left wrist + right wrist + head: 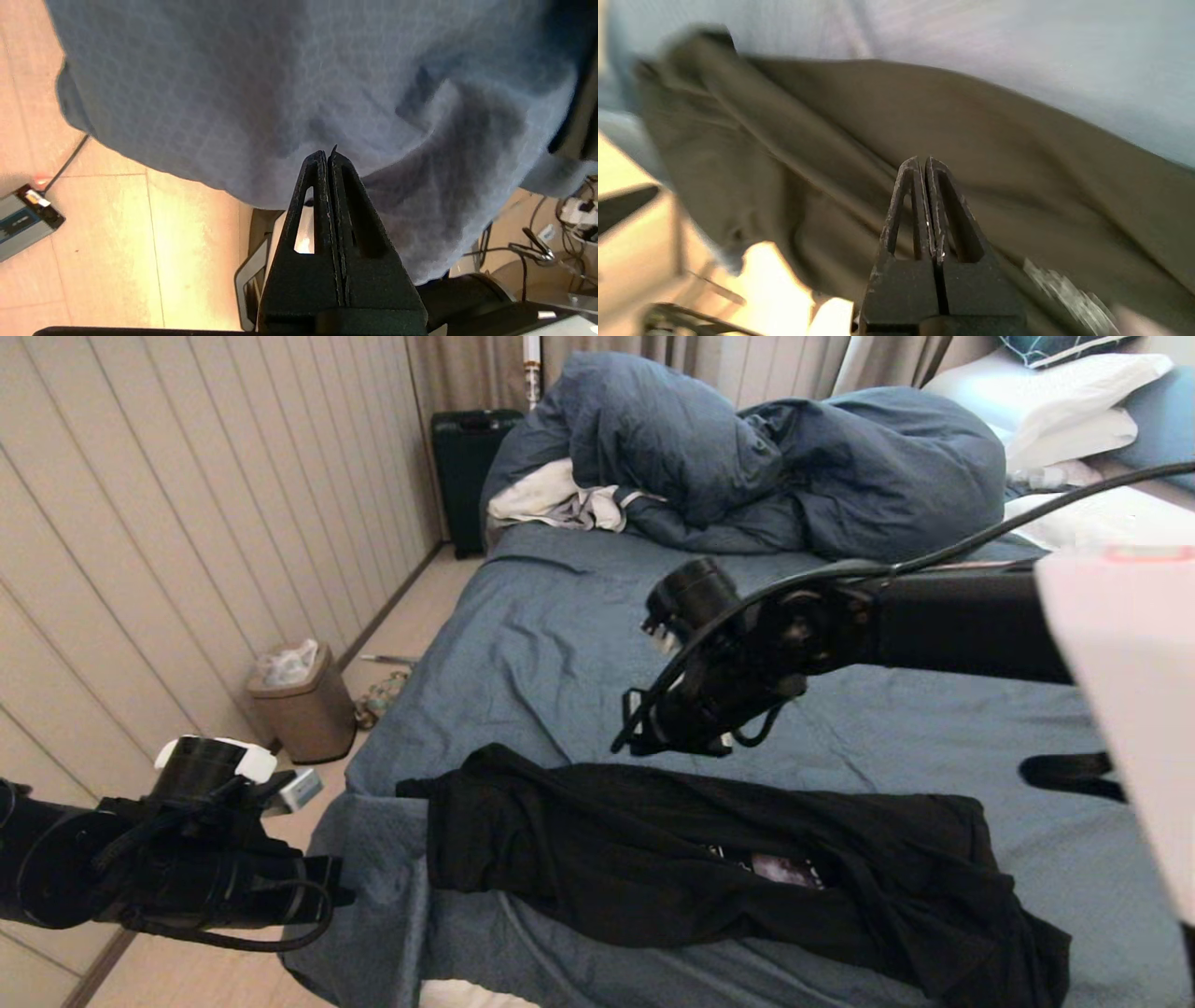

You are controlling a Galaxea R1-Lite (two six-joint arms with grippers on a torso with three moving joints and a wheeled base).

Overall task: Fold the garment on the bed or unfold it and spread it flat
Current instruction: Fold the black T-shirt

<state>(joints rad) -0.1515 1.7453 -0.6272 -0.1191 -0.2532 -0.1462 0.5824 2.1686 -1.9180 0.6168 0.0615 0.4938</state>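
The garment (653, 859), a black T-shirt, lies bunched in a long heap across the near edge of the bed (541, 644), with a bit of grey print (789, 870) peeking from a fold. My right gripper (635, 742) hovers just above the heap's far edge, left of the middle. In the right wrist view it (923, 161) is shut and empty, over the garment's folds (831, 140). My left gripper (336, 894) hangs off the bed's near left corner, over the floor. It (328, 156) is shut on nothing, facing the drooping slate-blue sheet (280, 84).
A bulky dark-blue duvet (747, 467) and a white cloth (560, 499) are piled at the head of the bed beside white pillows (1064, 401). A bin (303, 705) and a dark suitcase (467, 467) stand by the left wall. Cables (537, 242) lie on the floor.
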